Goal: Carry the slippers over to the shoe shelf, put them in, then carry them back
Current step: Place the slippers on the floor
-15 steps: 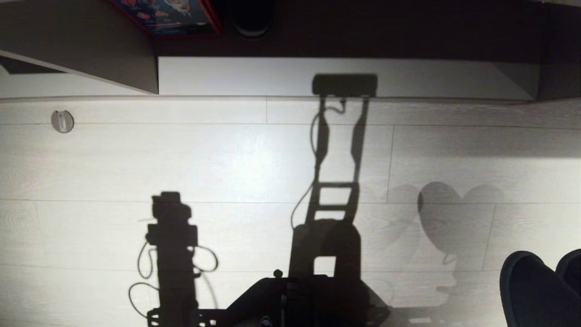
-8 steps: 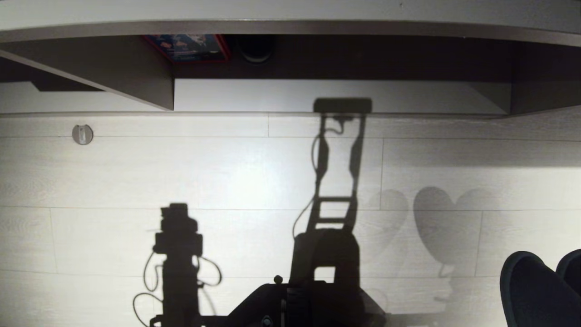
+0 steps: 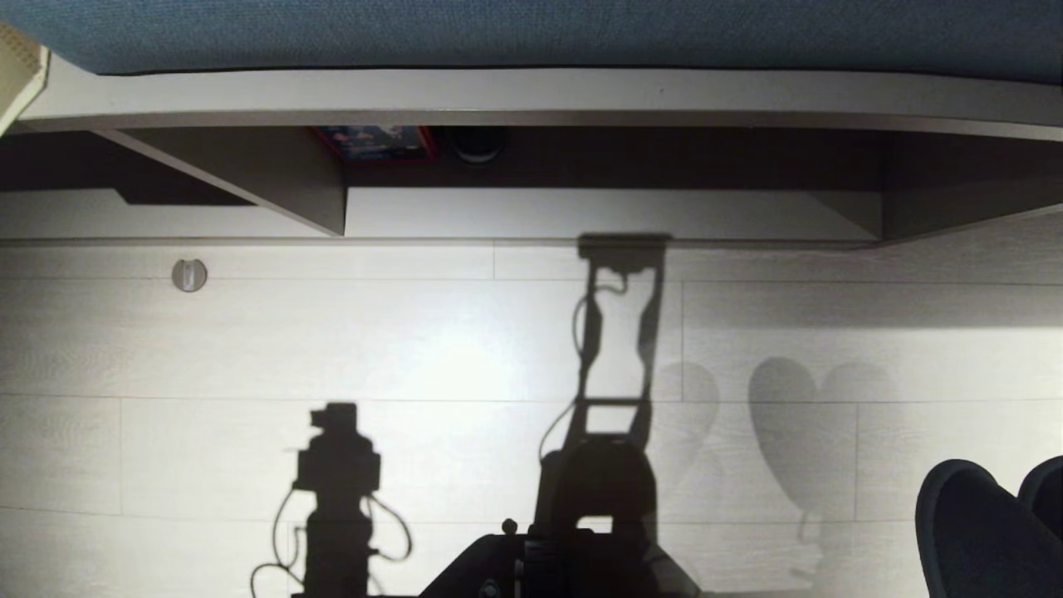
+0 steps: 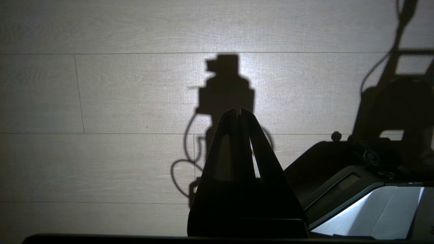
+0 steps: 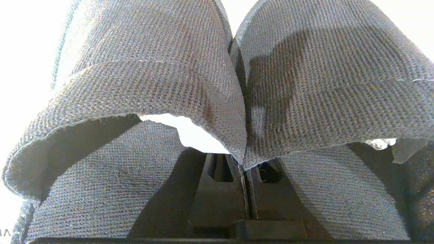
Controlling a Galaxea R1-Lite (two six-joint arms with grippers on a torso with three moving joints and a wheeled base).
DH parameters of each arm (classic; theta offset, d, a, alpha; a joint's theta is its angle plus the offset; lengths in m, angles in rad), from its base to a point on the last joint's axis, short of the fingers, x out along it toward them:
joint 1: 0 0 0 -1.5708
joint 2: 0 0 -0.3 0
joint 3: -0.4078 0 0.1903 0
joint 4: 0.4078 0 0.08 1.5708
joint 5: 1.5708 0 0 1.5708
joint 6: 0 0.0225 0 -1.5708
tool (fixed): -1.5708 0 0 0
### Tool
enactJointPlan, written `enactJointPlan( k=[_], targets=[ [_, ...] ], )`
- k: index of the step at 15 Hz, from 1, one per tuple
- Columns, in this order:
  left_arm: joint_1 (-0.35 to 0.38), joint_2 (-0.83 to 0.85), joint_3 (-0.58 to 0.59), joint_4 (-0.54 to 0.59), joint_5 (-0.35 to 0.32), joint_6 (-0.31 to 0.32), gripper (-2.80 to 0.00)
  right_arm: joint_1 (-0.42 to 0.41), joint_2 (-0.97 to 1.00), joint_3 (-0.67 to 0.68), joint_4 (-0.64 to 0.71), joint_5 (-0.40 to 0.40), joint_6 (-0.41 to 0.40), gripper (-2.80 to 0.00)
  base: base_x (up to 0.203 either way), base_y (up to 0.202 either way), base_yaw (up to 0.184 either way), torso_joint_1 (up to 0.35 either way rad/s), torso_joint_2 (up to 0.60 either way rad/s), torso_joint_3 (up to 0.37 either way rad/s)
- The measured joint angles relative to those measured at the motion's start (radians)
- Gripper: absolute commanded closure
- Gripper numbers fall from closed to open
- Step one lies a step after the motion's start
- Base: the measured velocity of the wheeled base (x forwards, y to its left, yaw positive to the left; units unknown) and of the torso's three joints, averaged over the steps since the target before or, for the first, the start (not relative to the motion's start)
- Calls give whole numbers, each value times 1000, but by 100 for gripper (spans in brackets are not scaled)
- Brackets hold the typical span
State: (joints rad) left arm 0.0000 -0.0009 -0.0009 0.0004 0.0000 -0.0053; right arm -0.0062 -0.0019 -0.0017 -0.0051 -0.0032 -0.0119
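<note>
Slippers (image 5: 217, 84), a pair of 2 flat black woven-fabric slip-ons, hang pinched together in the right gripper (image 5: 245, 162), near right. The pale wood-grain shoe shelf (image 3: 581, 212) lies far ahead, so shelving and return remain. The left gripper (image 4: 237, 113) is closed, empty.

Shoe shelf (image 3: 581, 212) runs along the far edge of the floor (image 3: 415, 332), open toward us, an upright divider (image 3: 274, 178) toward its left end. Back in the compartment right of that divider sit a flat box (image 3: 378, 143) and, just beside it on the right, a round object (image 3: 473, 143). A small round fitting (image 3: 189, 275) lies on the floor in front of the shelf's left part. Near right corner — the slippers (image 3: 988, 531), side by side and touching, pinched in the right gripper (image 5: 245, 162). Left gripper (image 4: 237, 113) hangs over the floor on the near left.
</note>
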Motion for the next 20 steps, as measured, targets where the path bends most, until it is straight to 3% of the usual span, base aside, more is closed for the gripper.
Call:
enactJointPlan(
  k=[20],
  targets=[
    [0, 0, -1, 0, 0, 0, 0, 0, 1, 0, 0, 0, 0, 0, 0, 0, 0, 2, 2, 203]
  ],
)
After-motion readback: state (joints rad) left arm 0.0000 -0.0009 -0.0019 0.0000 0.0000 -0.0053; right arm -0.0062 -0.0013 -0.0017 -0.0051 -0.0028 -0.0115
